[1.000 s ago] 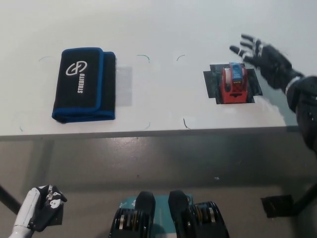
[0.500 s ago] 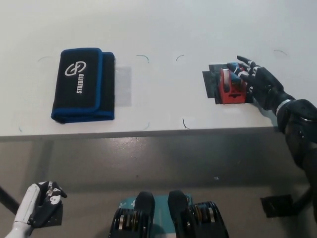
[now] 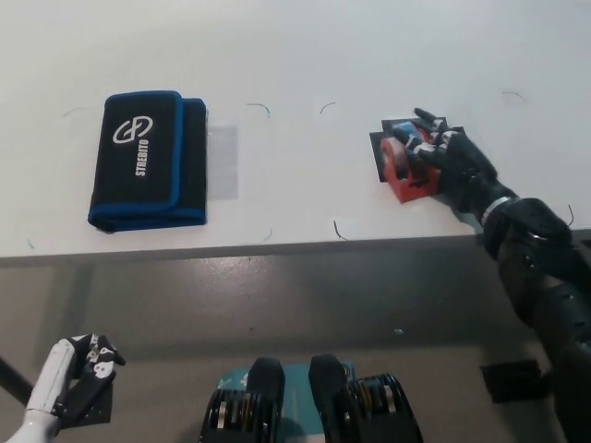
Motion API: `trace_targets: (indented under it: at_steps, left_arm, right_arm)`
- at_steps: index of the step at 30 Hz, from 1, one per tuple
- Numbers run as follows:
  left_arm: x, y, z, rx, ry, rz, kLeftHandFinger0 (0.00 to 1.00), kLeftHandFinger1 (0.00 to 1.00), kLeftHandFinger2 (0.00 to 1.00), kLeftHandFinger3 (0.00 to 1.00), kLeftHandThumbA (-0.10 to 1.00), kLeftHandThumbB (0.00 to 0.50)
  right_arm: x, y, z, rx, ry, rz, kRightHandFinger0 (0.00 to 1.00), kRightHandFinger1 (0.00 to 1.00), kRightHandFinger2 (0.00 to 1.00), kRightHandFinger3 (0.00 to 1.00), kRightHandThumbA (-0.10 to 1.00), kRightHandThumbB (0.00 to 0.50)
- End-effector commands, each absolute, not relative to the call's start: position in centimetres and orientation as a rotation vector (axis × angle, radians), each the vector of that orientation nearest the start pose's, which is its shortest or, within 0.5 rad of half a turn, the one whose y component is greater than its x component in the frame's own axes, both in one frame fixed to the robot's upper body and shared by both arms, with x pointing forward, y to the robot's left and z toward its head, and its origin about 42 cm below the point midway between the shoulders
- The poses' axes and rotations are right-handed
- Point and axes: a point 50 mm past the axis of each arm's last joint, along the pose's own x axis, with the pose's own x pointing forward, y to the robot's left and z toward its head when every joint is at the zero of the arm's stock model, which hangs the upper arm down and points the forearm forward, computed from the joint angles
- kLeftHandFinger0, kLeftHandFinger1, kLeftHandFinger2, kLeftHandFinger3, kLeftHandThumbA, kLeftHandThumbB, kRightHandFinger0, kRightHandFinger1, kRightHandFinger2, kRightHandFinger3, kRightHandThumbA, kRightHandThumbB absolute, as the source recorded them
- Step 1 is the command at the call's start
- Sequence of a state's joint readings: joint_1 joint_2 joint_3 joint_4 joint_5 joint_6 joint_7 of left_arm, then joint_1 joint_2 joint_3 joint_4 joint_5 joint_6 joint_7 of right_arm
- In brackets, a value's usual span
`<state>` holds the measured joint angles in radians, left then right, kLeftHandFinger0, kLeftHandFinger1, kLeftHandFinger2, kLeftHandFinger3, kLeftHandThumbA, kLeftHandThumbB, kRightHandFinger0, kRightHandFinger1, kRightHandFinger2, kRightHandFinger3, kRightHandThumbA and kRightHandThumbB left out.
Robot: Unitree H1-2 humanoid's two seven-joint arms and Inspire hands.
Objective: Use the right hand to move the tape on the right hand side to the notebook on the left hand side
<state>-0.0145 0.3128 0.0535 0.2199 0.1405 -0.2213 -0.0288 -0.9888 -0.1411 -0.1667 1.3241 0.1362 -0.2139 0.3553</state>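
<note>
2 things mattered on the white desk (image 3: 305,55): a red tape dispenser (image 3: 404,167) at 3 o'clock, on a dark mat (image 3: 379,146), and a black, blue-edged notebook (image 3: 143,159) well apart at 9 o'clock. The black right hand (image 3: 450,162) was wrapped over the dispenser's top and right side, fingers curled on it, apparently grasping; the dispenser had not visibly left the mat. It looked like rigid, smooth plastic, probably light and somewhat slippery, so gripping across the body's flat sides seemed safest. The white left hand (image 3: 78,372) rested at 7 o'clock below the desk, fingers curled shut on nothing.
</note>
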Motion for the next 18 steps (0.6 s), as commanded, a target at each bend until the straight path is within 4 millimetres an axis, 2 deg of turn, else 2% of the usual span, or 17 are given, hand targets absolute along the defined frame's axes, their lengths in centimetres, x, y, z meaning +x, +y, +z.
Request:
trace_targets:
  at_steps: [1, 4, 5, 6, 7, 9, 10, 11, 14, 18]
  left_arm:
    - [29.0, 33.6, 8.6, 0.440, -0.090, -0.010, 0.00, 0.00, 0.05, 0.22, 0.35, 0.154]
    - [29.2, 33.5, 8.9, 0.458, -0.089, -0.018, 0.00, 0.00, 0.03, 0.21, 0.41, 0.165]
    - [29.2, 33.5, 8.9, 0.455, -0.090, -0.018, 0.00, 0.00, 0.03, 0.21, 0.40, 0.162]
    - [29.2, 33.5, 9.0, 0.457, -0.090, -0.019, 0.00, 0.00, 0.03, 0.21, 0.39, 0.160]
    - [29.3, 33.4, 9.0, 0.460, -0.091, -0.020, 0.03, 0.02, 0.06, 0.21, 0.38, 0.151]
    - [29.3, 33.3, 9.2, 0.465, -0.093, -0.023, 0.03, 0.02, 0.07, 0.22, 0.37, 0.150]
    - [29.3, 33.3, 9.2, 0.465, -0.093, -0.023, 0.02, 0.01, 0.07, 0.22, 0.36, 0.141]
    - [29.3, 33.3, 9.1, 0.449, -0.091, -0.023, 0.02, 0.01, 0.08, 0.23, 0.34, 0.144]
    - [29.4, 33.2, 9.3, 0.465, -0.092, -0.026, 0.02, 0.01, 0.09, 0.24, 0.37, 0.151]
    - [29.6, 33.0, 9.4, 0.468, -0.084, -0.029, 0.04, 0.02, 0.11, 0.25, 0.41, 0.157]
  right_arm:
    - [54.5, -14.8, 18.9, 0.132, 0.089, 0.420, 1.00, 1.00, 1.00, 1.00, 0.98, 0.357]
    - [54.4, -13.4, 19.0, 0.147, 0.093, 0.443, 1.00, 1.00, 1.00, 1.00, 0.98, 0.379]
    - [54.4, -13.1, 19.0, 0.151, 0.093, 0.452, 1.00, 1.00, 1.00, 1.00, 0.98, 0.386]
    - [54.3, -13.0, 18.9, 0.154, 0.093, 0.455, 1.00, 1.00, 1.00, 1.00, 0.93, 0.402]
    - [54.2, -11.9, 19.0, 0.154, 0.093, 0.467, 1.00, 1.00, 1.00, 1.00, 0.97, 0.394]
    - [54.0, -10.8, 19.0, 0.158, 0.095, 0.477, 1.00, 1.00, 1.00, 1.00, 0.97, 0.401]
    - [54.0, -10.8, 19.0, 0.158, 0.095, 0.477, 1.00, 1.00, 1.00, 1.00, 0.88, 0.414]
    - [53.7, -9.3, 18.9, 0.189, 0.106, 0.497, 1.00, 1.00, 1.00, 1.00, 0.93, 0.460]
    - [53.4, -7.7, 18.9, 0.219, 0.109, 0.515, 1.00, 1.00, 1.00, 1.00, 0.92, 0.471]
    - [52.8, -5.5, 18.9, 0.224, 0.110, 0.539, 1.00, 1.00, 1.00, 1.00, 0.95, 0.461]
